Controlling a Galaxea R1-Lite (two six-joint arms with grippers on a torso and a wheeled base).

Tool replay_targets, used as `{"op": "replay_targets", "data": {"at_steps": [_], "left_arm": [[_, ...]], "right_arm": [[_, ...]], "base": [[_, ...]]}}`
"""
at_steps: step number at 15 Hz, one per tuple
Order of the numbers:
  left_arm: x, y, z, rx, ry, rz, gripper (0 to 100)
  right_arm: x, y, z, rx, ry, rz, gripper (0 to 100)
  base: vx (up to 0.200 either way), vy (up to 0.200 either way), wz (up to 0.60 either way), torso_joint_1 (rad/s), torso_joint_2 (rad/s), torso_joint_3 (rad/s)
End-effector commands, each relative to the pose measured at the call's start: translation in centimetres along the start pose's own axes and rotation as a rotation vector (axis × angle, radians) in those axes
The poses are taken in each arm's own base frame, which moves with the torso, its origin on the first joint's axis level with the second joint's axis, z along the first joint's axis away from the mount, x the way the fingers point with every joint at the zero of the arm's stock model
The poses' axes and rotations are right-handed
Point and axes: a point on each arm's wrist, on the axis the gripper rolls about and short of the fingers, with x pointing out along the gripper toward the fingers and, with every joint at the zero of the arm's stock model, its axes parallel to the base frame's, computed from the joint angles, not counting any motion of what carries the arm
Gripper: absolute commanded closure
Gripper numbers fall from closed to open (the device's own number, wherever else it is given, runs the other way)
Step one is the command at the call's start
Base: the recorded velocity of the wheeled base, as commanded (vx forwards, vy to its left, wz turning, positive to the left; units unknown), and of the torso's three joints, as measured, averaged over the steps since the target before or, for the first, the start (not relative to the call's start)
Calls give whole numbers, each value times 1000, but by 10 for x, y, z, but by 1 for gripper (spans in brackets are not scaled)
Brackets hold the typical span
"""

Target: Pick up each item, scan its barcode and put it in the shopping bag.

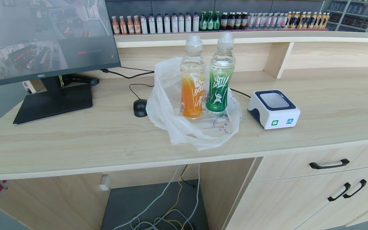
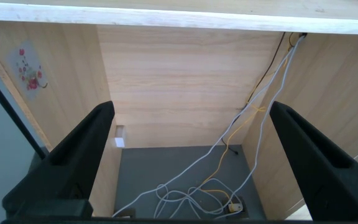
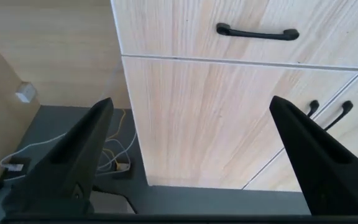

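Observation:
An orange drink bottle (image 1: 192, 83) and a green drink bottle (image 1: 220, 79) stand upright side by side inside the white plastic shopping bag (image 1: 184, 127) at the counter's middle. The white and blue barcode scanner (image 1: 273, 109) sits just right of the bag. My left gripper (image 2: 191, 107) hangs below the counter top, open and empty, facing the knee space with loose cables (image 2: 229, 155). Also below counter level, my right gripper (image 3: 191, 102) is open and empty, facing the drawer front with a black handle (image 3: 257, 32).
A monitor (image 1: 43, 38) on a black stand occupies the counter's left, with a black mouse (image 1: 140, 107) and its cable beside the bag. A raised wooden ledge (image 1: 267, 40) runs behind. Drawers (image 1: 329, 164) lie under the right side. Bare counter spreads right of the scanner.

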Motion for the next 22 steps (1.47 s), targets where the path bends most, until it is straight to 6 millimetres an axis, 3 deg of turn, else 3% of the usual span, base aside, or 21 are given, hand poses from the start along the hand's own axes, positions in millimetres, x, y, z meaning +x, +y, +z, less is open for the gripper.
{"op": "replay_targets", "data": {"at_steps": [1,14,19,22], "left_arm": [[0,0,0,-1,-1,2,0],[0,0,0,1,-1,0,0],[0,0,0,-2,-1,0,0],[0,0,0,-2,-1,0,0]], "right_arm": [[-5,1,-3,-10,-80,-12,0],[-5,0,-7,72,-35,-68,0],[-5,0,-7,72,-35,-68,0],[-5,0,-7,72,-35,-68,0]], "base": [[0,0,0,0,0,0],[0,0,0,0,0,0],[-200,0,0,8,3,2],[0,0,0,0,0,0]]}}
